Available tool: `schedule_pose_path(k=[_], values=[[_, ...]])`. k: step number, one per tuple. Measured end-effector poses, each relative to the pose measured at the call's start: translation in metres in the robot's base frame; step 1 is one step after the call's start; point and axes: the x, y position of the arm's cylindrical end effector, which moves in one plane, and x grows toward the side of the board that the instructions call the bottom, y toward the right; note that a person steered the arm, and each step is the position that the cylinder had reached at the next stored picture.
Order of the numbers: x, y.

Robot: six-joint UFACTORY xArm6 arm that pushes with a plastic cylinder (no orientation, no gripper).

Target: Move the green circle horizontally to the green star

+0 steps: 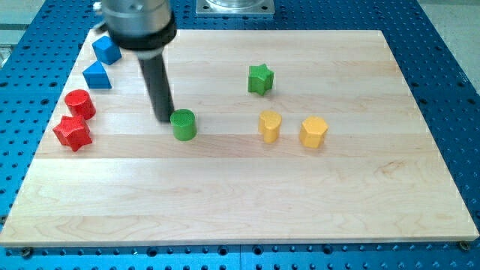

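A: Nearest the view's bottom?
B: Bare counter (247, 217), pale wood planks. Closest blocks: red star (73, 132) at the view's left, then yellow hexagon.

A: Tool?
B: Just a straight dark rod, no jaws to open or close, gripping nothing. My tip (164, 118) down on the counter, just beside the green circle on its left, touching or nearly so; hard to tell which.

A: Task's thing?
B: Green circle left of centre. Green star (260, 79) to the right and nearer the view's top, well apart from it.

A: In the way?
B: Yellow heart (270, 126) directly right of the circle, about level with it, below the star. Yellow hexagon (313, 132) just beyond, near the heart but not touching.

A: Elsewhere?
B: Left edge: red cylinder (79, 103) just above the red star, blue triangle (97, 75) above that, blue cube (106, 49) nearest the top, partly behind the rod's grey housing.

A: Count?
B: Two green, two yellow, two red, two blue. Eight blocks.

A: Surroundings?
B: Blue perforated base (450, 60) all round the counter; grey metal mount (235, 7) at the top edge.
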Motion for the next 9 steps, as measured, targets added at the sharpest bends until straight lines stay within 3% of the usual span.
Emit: schedule_pose_path(k=[1,2,3,4,5,6,7,9], values=[[0.016,-0.025],[0.085,-0.041],[0.096,0.011],[0.051,0.051],[-0.018,0.039],[0.002,0.004],[-0.019,-0.066],[-0.048,0.011]])
